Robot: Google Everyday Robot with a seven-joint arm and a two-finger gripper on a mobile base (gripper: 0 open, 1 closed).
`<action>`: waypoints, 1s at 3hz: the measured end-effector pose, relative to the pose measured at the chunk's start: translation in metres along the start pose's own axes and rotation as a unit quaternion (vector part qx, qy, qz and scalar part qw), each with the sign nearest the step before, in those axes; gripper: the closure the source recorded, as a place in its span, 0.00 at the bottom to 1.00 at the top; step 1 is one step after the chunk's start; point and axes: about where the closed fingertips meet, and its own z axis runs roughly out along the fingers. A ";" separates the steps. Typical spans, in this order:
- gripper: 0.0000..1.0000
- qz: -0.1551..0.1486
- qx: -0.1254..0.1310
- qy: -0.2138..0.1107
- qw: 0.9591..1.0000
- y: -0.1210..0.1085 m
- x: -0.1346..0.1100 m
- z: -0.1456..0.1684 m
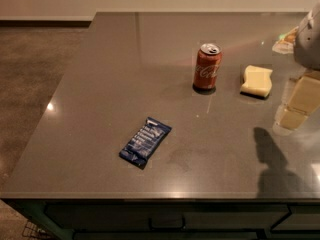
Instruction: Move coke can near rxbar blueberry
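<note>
While the coke can (207,67) stands upright toward the back right of the grey countertop (100,84), the rxbar blueberry (145,142) lies flat nearer the front edge, well apart from the can and off to its left. The bar sits at a slant, its dark blue wrapper with white lettering facing up. Just to the right of the can, near but not touching it, lies a pale yellow sponge (257,80). The gripper (299,104) is at the far right edge of the view, beyond the sponge and high over the counter, apart from the can; it is cut off by the frame, and I cannot tell whether it is spread wide or drawn narrow. Behind it, at the back right, a pale packet (285,40) shows in part. A dark shadow (270,156) falls across the counter's front right. Speckled flooring (30,74) lies to the counter's left
</note>
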 end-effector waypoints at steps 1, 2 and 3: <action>0.00 0.000 0.000 0.000 1.000 0.000 0.000 0.000; 0.00 0.031 0.019 -0.026 0.999 -0.024 -0.010 0.010; 0.00 0.090 0.047 -0.056 0.993 -0.067 -0.021 0.031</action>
